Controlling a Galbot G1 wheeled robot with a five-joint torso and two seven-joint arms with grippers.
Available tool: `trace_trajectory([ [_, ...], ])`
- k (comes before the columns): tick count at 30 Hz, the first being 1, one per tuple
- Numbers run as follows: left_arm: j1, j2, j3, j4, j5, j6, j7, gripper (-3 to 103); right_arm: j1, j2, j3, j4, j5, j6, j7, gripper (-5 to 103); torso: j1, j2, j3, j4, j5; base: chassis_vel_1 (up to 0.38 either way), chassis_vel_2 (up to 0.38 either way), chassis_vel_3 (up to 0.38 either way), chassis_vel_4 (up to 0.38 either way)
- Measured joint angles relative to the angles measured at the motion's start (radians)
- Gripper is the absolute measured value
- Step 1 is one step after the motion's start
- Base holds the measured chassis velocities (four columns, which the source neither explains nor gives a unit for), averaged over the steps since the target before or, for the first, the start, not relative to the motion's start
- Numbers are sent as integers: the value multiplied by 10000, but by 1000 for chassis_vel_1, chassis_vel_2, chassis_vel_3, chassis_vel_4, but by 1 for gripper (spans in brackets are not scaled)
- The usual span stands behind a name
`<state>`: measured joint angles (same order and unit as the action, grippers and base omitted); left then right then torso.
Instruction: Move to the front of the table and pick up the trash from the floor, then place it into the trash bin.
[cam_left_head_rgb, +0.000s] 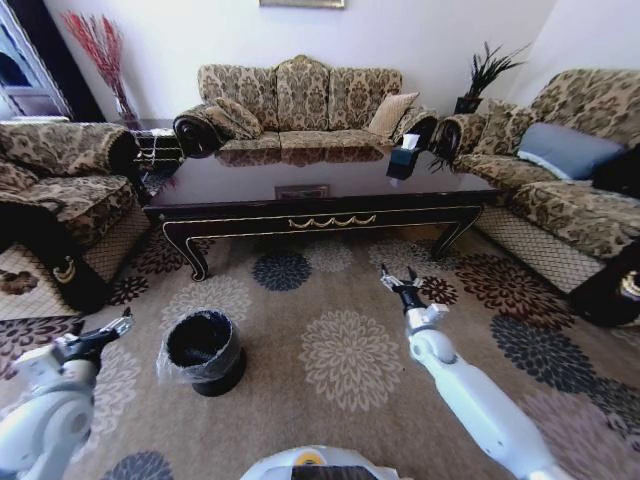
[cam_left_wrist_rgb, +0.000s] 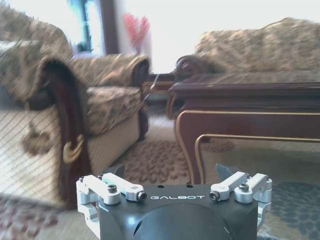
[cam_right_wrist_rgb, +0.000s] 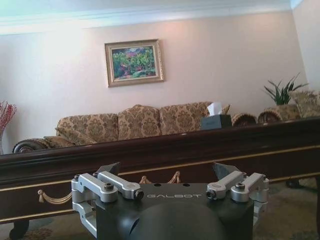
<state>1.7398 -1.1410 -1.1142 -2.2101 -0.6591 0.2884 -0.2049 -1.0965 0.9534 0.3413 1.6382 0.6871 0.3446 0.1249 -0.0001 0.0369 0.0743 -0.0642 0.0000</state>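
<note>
Our arms are smooth white shells tapering to dark wrists. Left gripper and right gripper: black housing lettered GALBOT, silver linkage bars with dark screws, dark fingers. Rounded white torso top with a yellow spot.

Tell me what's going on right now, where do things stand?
Left gripper and right gripper both open, empty, held low over the carpet. Trash bin stands between them, before the coffee table. No trash spotted; path clear.
</note>
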Motion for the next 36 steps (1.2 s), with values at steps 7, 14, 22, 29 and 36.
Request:
trace_trajectory([
  [7,518,-1263,-721,277,3366,-2696,2646,100,-2551,128,2008,1517,-650,98,-839,100,-1,0,-1,-4,0,0,0,0,0],
  [14,709,-1570,-1411,73,2977,-3202,2835,100,-3887,413,3118,2459,-1355,189,-1301,100,-1,-1,0,-2,2,0,0,0,0],
  [22,805,-1693,-1395,-149,2786,-3314,2898,100,-3830,762,3073,2964,-1553,-607,-598,100,-1,-2,0,1,1,0,0,0,0],
  [29,900,-1703,-959,-99,2928,-3357,2960,100,-3753,1028,2919,2704,-1775,-625,-816,100,0,-2,1,-1,0,0,0,0,0],
  [36,960,-1746,-806,-516,2876,-3109,2884,100,-3811,1147,2920,2601,-1821,-440,-1035,100,0,-2,1,-2,0,0,0,0,0],
])
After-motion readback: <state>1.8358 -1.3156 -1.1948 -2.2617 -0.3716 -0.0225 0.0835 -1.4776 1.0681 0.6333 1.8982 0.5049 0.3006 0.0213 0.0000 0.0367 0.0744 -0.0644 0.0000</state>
